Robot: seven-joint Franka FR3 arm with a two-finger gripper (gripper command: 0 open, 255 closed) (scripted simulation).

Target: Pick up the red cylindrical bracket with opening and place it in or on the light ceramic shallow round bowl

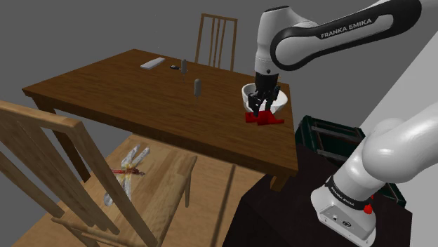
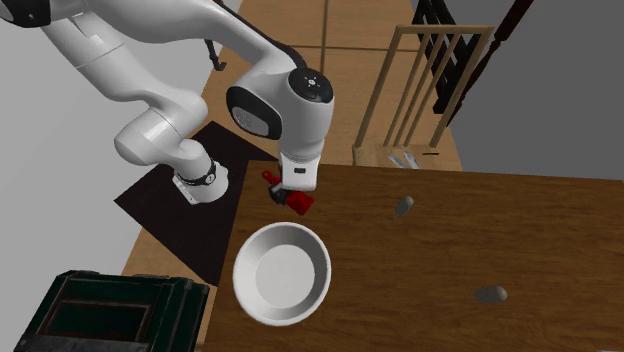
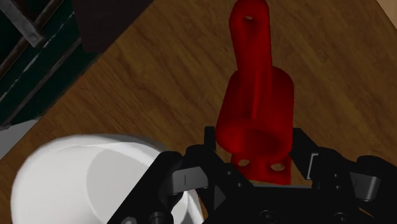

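Wrist view put the red bracket (image 3: 257,108) held above the brown counter (image 3: 159,70), its cylinder tucked between the black fingers (image 3: 212,149), which pinched it from both sides with no gap that I could make out. Its long tab pointed away from the hand, and the white bowl (image 3: 76,178) sat just beside it. From the shoulder view the bracket looked to be hanging from the gripper above the counter, close in front of the bowl, with the arm (image 1: 330,35) reaching straight down over it. I judged the grasp to be made, with the bracket already lifted. Next it would want height enough for the tab to clear the bowl's rim, then a short carry over the bowl and a gentle release. The grip sat at one end, so the bracket might tilt or slip.
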